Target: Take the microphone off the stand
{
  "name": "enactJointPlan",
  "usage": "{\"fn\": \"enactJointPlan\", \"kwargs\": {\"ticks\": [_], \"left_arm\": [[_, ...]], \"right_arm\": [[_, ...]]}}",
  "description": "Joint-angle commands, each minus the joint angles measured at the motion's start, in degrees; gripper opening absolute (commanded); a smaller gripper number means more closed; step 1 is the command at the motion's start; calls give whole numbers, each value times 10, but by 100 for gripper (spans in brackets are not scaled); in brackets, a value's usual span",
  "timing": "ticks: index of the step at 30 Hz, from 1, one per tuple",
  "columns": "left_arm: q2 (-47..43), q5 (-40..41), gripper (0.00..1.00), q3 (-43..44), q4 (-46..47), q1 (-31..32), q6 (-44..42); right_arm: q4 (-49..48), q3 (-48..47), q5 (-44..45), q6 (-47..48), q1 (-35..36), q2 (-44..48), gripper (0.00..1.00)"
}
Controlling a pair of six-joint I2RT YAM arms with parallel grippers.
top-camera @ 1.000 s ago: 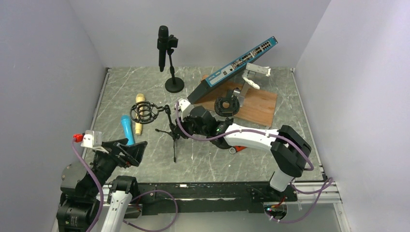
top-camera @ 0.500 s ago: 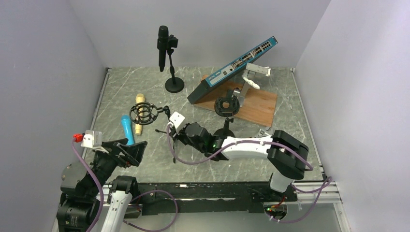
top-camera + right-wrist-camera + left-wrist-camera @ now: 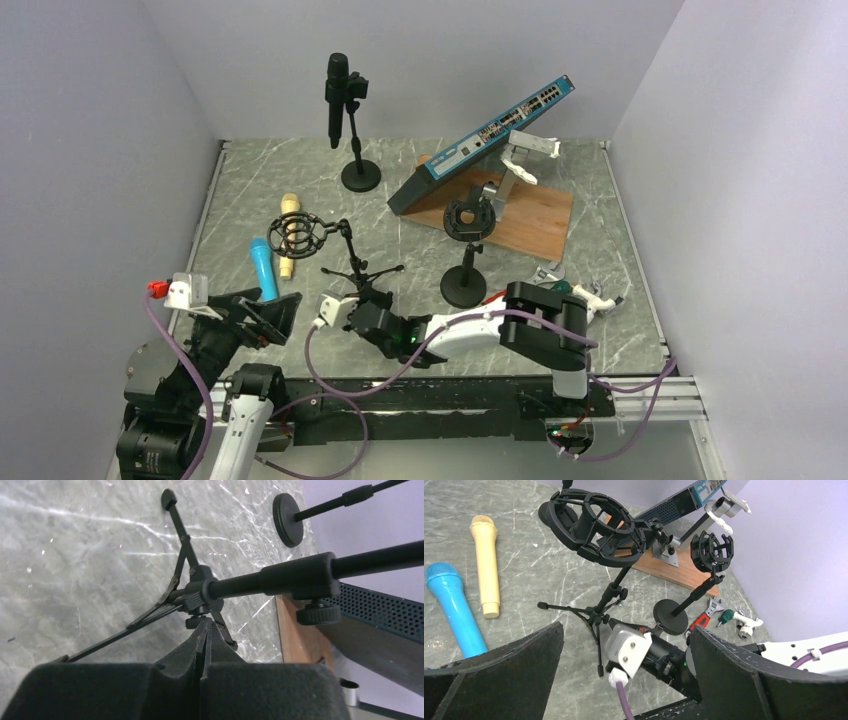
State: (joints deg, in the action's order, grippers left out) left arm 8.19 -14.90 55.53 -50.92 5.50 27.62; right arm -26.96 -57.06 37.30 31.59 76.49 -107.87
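The black microphone [image 3: 337, 95] sits upright in the clip of a round-base stand [image 3: 360, 178] at the back of the table. My right gripper [image 3: 363, 300] is shut and empty, low over the table just in front of the tripod stand [image 3: 356, 272]. In the right wrist view its fingertips [image 3: 204, 626] are pressed together right before the tripod's hub [image 3: 200, 590]. My left gripper [image 3: 262, 312] is open and empty at the near left, far from the black microphone. In the left wrist view [image 3: 624, 655] its jaws stand wide apart.
The tripod carries an empty shock mount [image 3: 297, 233]. A second empty shock mount stand [image 3: 465, 285] is mid-table. A blue microphone [image 3: 263, 265] and a beige one [image 3: 288, 235] lie at the left. A network switch [image 3: 485, 140] leans over a wooden board [image 3: 535, 215]. Tools [image 3: 590, 295] lie at the right.
My right arm has come down a little and slightly towards the near edge, still close to the tripod. The left arm has not moved.
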Motion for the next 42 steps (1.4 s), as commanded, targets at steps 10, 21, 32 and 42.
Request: {"fn": "enactJointPlan", "kwargs": {"ticks": [10, 21, 32, 42], "left_arm": [[1, 11, 99, 21, 1, 2, -7], [1, 8, 99, 23, 3, 2, -6], [3, -3, 99, 14, 14, 3, 2], [2, -1, 99, 22, 7, 3, 0]], "right_arm": [[1, -18, 7, -31, 10, 42, 12], [136, 28, -177, -269, -21, 189, 75], [240, -29, -495, -530, -167, 200, 62], [266, -102, -596, -561, -254, 134, 61]]}}
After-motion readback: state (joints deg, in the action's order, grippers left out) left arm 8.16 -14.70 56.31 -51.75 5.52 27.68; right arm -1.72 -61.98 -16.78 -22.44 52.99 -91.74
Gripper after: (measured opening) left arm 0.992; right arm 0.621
